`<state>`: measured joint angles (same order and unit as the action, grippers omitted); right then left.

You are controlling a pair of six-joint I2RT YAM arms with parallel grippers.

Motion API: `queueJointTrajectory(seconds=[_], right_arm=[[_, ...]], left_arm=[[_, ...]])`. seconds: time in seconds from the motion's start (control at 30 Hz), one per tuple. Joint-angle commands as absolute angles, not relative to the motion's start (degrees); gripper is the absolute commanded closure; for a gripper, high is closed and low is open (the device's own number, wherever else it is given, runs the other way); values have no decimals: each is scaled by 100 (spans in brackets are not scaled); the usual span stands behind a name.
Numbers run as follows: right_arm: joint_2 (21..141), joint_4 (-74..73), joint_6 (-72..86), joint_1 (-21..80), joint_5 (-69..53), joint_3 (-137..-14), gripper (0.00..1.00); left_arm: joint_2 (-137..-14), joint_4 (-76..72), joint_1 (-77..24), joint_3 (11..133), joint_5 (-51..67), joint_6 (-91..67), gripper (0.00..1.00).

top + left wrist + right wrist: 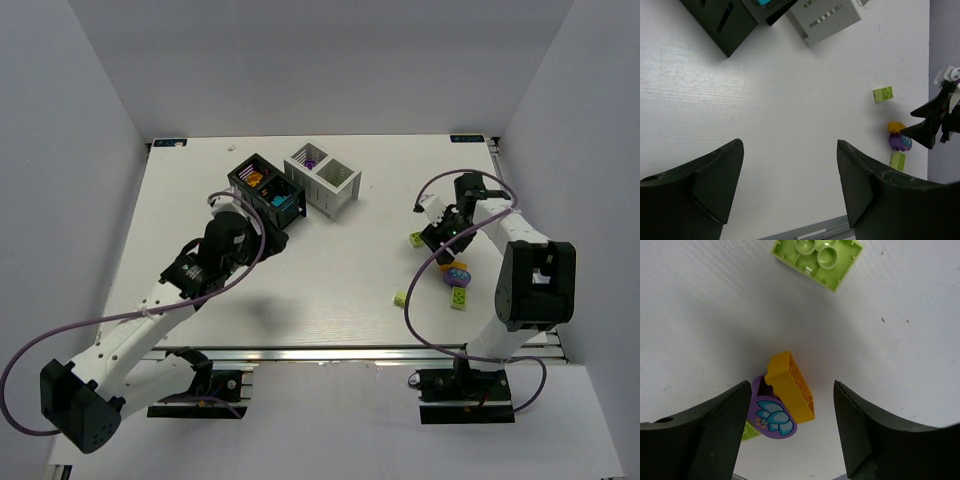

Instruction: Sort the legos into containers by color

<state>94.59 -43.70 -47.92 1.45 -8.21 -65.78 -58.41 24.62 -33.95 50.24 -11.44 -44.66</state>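
Right end effector (791, 390) — spread wide — above orange lego (792, 382).

The orange brick (792, 387) was smooth, glossy plastic; the white counter (700, 315) looked matt and finely grained.

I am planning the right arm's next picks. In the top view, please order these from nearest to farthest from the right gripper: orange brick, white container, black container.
1. orange brick: right at the fingertips of the right gripper, on the table's right side.
2. white container: well to the left, toward the back.
3. black container: farther left, beside the white one.
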Motion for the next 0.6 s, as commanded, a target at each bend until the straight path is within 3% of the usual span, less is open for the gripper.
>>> queueJointTrajectory(seconds=[0.0,0.43,0.57], right_arm=[[9588,-4350,-4816,228,-668,-6829,29],[10046,-4623,-5221,246,-457,-6715,38],[10125,-4614,-5317,246,-404,-6715,45]], left_arm=[[-5415,2355,-3384,4720,-1265,-4939,16],[-5098,2479,-3384,4474,-1371,-5124,15],[-5036,2478,-3384,4438,-1450,-5150,15]])
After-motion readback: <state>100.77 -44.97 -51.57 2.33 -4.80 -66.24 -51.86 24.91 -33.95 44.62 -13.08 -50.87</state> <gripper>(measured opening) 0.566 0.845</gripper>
